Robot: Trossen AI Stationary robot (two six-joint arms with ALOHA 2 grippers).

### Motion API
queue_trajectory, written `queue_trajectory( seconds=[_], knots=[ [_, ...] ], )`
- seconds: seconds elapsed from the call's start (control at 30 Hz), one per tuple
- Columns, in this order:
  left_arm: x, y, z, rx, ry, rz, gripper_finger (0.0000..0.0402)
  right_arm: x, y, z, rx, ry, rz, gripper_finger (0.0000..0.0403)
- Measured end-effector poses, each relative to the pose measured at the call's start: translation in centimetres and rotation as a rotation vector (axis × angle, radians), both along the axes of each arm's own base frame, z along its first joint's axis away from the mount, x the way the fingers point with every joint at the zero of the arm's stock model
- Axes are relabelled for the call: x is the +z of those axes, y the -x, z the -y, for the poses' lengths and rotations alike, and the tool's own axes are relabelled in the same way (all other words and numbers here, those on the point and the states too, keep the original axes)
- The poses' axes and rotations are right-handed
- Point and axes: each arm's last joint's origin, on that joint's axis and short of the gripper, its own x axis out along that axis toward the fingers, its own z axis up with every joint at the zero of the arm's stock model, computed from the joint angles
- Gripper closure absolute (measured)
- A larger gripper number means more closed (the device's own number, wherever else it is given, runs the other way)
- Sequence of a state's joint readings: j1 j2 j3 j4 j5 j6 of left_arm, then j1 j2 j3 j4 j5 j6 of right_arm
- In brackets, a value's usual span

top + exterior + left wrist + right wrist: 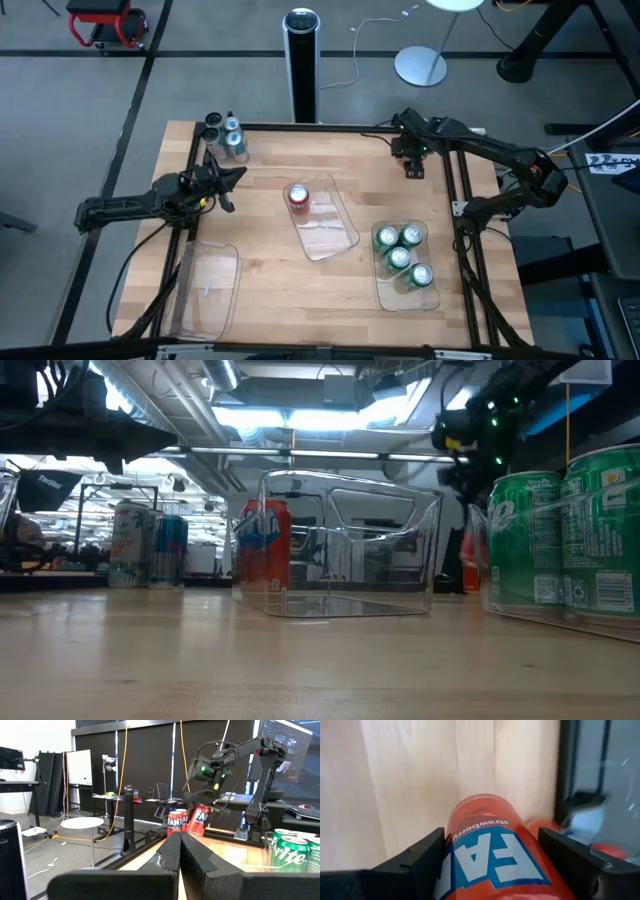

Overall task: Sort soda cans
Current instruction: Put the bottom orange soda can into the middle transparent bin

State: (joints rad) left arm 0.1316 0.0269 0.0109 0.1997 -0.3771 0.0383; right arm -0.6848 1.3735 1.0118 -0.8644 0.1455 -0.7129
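**Right hand grips a red can at the far right of the counter**

The right hand (490, 855) is closed round a red-and-white can (492, 850), one dark finger on each side of its body; in the right wrist view the can's long axis runs straight out along the fingers, its lettering facing the camera; the left wrist view shows the same held can (201, 820) tilted off upright under that hand, with two more red cans (177, 822) standing upright just beside it near the counter's far edge; the high view hides all three under the right arm, showing only the hand (414, 160) near the far right corner.

The left hand (228, 182) sits near the left edge, its fingers (172, 852) pressed together and holding nothing.

One red can (298, 197) stands upright at the far end of the middle clear tray (335, 232); the low view shows its side label, the high view its silver top and part of its red side; four green cans (400, 255) stand upright, packed together, in the clear tray (385, 290) near the right edge; a third clear tray (205, 290) lies by the near left corner.

The silver-and-blue cans (225, 138) stand upright in a tight cluster at the far left corner; the high view shows four tops, the low view only two bodies.

A tall black-and-silver cylinder (301, 65) stands on the floor beyond the far edge.
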Motion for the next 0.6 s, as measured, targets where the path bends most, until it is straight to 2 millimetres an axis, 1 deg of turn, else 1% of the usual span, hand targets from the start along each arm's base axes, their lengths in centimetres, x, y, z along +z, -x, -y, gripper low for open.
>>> queue_trajectory(
  seconds=[0.17,0.33,0.5,0.6],
  knots=[
    [0.0,0.0,0.0,0.0,0.0,0.0,0.0402,3.1,-2.5,-1.5,0.104,0.064,0.085,0.0111],
    [0.0,0.0,0.0,0.0,-0.001,-0.001,0.0402,6.2,-4.9,-3.7,0.22,0.121,0.182,0.0111],
    [0.0,0.0,0.0,0.0,0.0,-0.001,0.0402,8.1,-7.1,-6.3,0.338,0.175,0.295,0.0111],
    [0.0,0.0,0.0,0.0,0.002,0.0,0.0402,8.9,-8.2,-7.9,0.43,0.212,0.374,0.0111]
  ],
)
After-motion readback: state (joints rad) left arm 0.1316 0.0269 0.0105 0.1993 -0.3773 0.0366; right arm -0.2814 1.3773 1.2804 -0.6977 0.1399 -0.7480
